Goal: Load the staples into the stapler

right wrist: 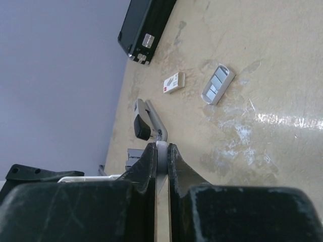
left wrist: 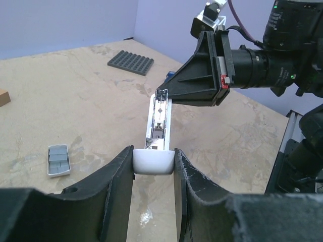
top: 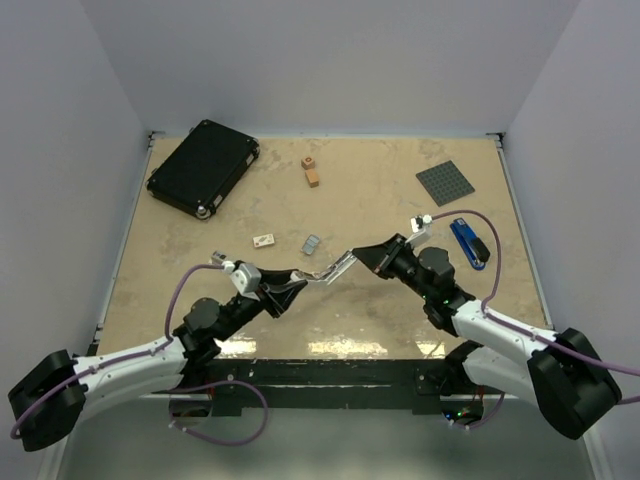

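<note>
The stapler (top: 335, 268) hangs above the table (top: 380, 205) between the two arms, near the front edge. Its long axis runs diagonally, from the left gripper (top: 292, 285) up and away to the right gripper (top: 368, 255). The left wrist view looks straight down its length: the white rounded near end sits clamped between the left jaws, and the open silver channel faces up and points away toward the right arm. The right jaws are closed tight on a thin silver edge at the far end. In the right wrist view a silver arm with a black piece sticks out beyond those fingers.

The staples (top: 312, 244) lie flat on the table in a small white tray, just beyond the held stapler and apart from it.

The table top is mottled beige with glossy patches near the front, walled on three sides by plain pale panels. On it sit a black case (top: 203, 168) at the far left, two small wooden blocks (top: 311, 172), a grey studded plate (top: 445, 183), a blue stapler (top: 468, 243) and a small white box (top: 264, 240).

How the stapler's halves hinge is hard to make out — the grippers cover both ends, and whether its channel holds anything cannot be told.
</note>
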